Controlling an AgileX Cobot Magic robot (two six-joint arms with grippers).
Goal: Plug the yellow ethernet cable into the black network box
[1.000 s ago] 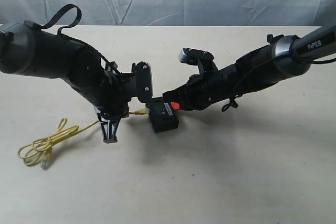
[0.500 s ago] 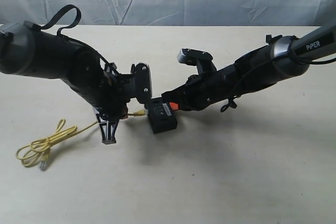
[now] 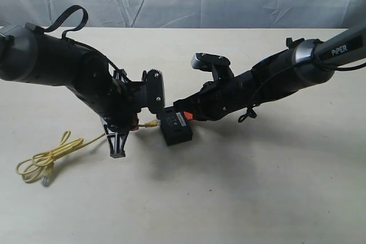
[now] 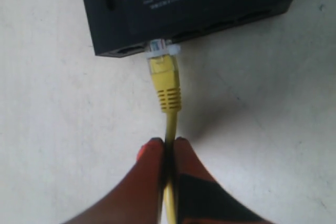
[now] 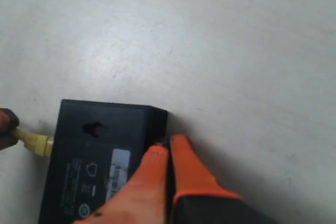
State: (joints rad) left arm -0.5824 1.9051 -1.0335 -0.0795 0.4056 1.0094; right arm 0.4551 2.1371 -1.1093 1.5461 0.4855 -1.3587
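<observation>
Yellow ethernet cable (image 4: 167,85) is pinched just behind its plug boot by the left gripper (image 4: 168,148), whose orange fingertips are clamped on the cord. The rest trails left to a loose coil (image 3: 48,158) on the near-left part of the table (image 3: 257,187).

The black network box (image 3: 176,128) lies flat at mid-table, immediately right of that gripper, with its port face turned left. The held stretch of cable runs left to right, and its clear plug (image 4: 160,50) points right into a port near one end of that face. Only a sliver of clear plastic shows outside, so I judge it partly seated. I cannot tell whether it has latched.

The right gripper (image 5: 169,148), fingers together, touches the box's right end and seems to brace it. The left arm has the plug, so any remaining push should be rightward along the cable.
</observation>
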